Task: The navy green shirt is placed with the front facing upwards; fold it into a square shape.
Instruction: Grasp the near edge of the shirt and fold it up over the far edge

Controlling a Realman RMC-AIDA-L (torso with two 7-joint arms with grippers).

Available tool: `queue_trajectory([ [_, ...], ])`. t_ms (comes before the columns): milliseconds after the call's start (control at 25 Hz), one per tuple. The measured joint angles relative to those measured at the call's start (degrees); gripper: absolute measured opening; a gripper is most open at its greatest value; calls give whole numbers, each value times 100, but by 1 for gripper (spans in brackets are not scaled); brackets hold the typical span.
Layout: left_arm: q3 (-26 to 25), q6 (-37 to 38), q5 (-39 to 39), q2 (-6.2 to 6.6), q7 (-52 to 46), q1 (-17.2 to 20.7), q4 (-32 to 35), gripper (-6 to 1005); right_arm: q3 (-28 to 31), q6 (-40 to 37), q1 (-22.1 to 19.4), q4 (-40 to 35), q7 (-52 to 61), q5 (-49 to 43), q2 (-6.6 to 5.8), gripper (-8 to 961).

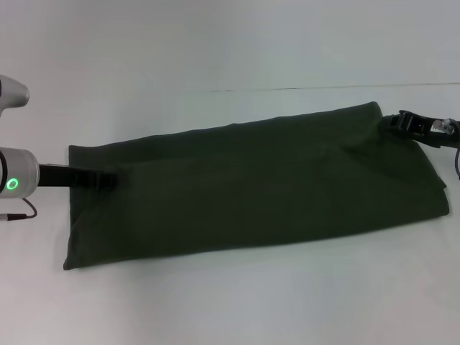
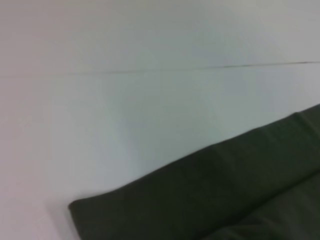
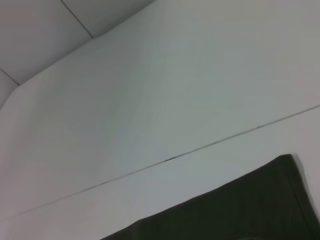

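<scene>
One navy green shirt (image 1: pixel 251 183) lies flat on the white counter (image 1: pixel 230 302) as a long folded band, with no lettering visible on it. At the shirt's left end, the left claw (image 1: pixel 100 178) lies on the fabric. At the shirt's far right corner, the right claw (image 1: pixel 399 121) touches the edge. Whether either claw is closed on the cloth I cannot tell.
</scene>
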Motion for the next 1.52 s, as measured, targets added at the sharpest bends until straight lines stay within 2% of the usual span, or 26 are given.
queue_trajectory([
  [200, 84, -7, 4, -10, 14, -9, -6, 259, -7, -2, 6, 4, 0, -2, 0, 40],
  [440, 261, -14, 4, -39, 15, -9, -5, 34, -14, -5, 20, 4, 0, -10, 2, 39],
  [1120, 283, 1, -44, -58, -67, 17, 235, 16, -23, -5, 15, -9, 0, 5, 10, 39],
  [1520, 89, 451, -353, -40, -219, 183, 1066, 17, -25, -195, 14, -122, -56, 425, -33, 40],
])
